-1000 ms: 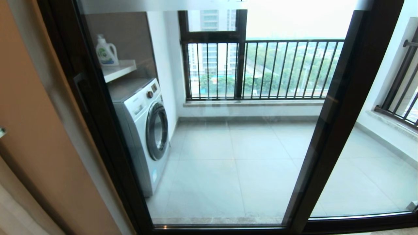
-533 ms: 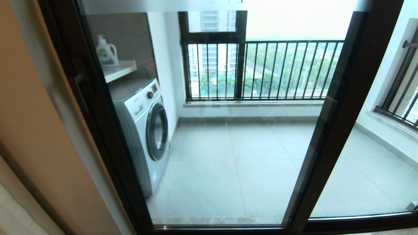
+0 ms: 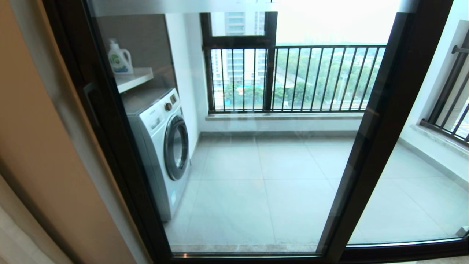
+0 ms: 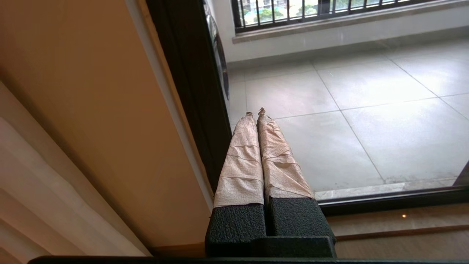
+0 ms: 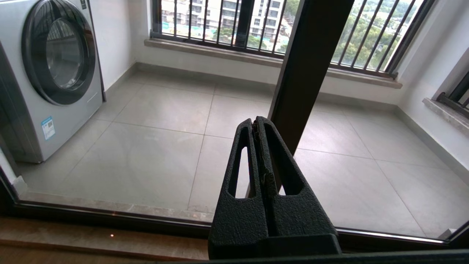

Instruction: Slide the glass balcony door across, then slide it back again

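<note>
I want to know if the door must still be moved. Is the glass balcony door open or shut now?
Shut. In the head view the glass balcony door spans the opening, its left upright against the wall frame with no gap; the washing machine shows through the pane.

my head view shows neither of my arms. the glass balcony door [image 3: 234, 176] runs past the top edge there, and its small handle [image 3: 89, 96] on the left upright is too dim to make out.
</note>
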Robot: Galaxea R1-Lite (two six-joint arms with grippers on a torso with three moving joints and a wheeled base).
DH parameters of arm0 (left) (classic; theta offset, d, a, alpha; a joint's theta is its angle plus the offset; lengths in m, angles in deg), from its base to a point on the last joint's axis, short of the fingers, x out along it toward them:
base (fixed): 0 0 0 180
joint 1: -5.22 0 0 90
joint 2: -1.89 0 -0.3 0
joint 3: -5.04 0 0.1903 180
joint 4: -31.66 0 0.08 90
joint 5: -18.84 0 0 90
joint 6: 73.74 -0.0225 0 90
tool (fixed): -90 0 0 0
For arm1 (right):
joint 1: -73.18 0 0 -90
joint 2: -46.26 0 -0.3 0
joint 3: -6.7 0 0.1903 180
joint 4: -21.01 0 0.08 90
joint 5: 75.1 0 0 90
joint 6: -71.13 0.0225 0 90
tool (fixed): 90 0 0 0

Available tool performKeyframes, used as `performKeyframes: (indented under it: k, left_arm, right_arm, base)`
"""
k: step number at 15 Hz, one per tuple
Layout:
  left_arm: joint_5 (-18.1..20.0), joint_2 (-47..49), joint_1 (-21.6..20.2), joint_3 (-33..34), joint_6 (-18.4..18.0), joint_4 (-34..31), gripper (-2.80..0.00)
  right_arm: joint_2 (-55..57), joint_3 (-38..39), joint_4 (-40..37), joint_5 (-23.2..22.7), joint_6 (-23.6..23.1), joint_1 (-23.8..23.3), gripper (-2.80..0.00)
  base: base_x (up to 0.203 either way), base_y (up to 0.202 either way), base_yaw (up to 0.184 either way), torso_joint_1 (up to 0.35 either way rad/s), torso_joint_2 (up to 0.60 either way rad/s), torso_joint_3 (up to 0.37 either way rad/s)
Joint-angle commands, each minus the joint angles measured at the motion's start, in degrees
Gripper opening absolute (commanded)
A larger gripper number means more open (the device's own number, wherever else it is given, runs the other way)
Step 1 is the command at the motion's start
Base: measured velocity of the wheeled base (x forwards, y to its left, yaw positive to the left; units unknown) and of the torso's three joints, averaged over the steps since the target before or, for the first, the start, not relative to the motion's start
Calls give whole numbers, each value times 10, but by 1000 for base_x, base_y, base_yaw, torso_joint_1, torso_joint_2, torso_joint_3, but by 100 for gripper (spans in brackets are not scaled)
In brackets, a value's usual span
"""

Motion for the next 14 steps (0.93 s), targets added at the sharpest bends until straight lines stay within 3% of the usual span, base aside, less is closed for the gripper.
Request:
performKeyframes:
  k: [1,8,11,14]
  left_arm:
    - [-5,2,0,4,15,-4,-280]
    - [0,0,0,-7,23,0,-280]
    - [22,33,0,-137,34,-29,-280]
    - [35,170,6,-232,54,-27,-280]
  right_arm:
    - [0,7,0,-1,-1,0,-280]
    - [0,7,0,-1,-1,0,-280]
    - [0,7,0,-1,-1,0,-280]
    - [0,7,0,0,-1,0,-280]
  base:
    - [0,0,0,0,0,0]
    - [0,0,0,0,0,0]
    - [0,0,0,0,0,0]
    - [0,0,0,0,0,0]
